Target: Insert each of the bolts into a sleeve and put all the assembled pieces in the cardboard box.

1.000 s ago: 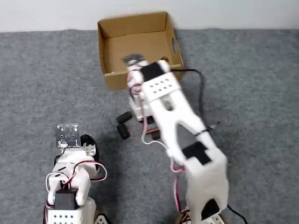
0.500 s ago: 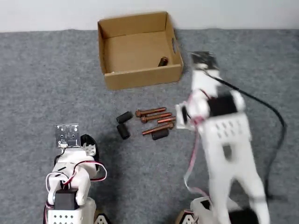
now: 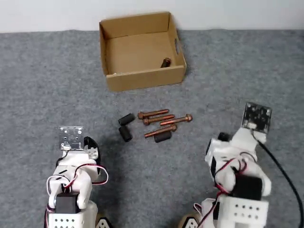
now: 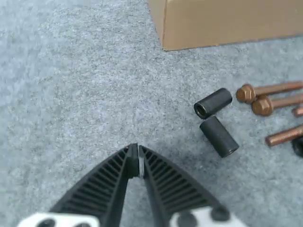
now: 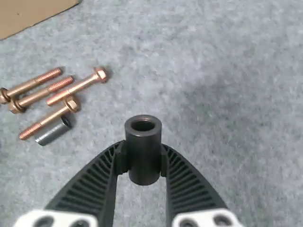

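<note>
Fingers of the left gripper (image 4: 137,163) are pressed together on nothing, over grey carpet (image 3: 38,95). To its right lie two black sleeves (image 3: 126,119) close together, then four copper bolts (image 3: 158,119), with a third sleeve (image 3: 163,137) just beside the nearest one. Behind them, the cardboard box (image 3: 142,78) holds one dark piece (image 3: 165,62), hard to make out against the wall. Farthest right, the right gripper (image 5: 142,152) clamps a black sleeve (image 5: 143,142).
</note>
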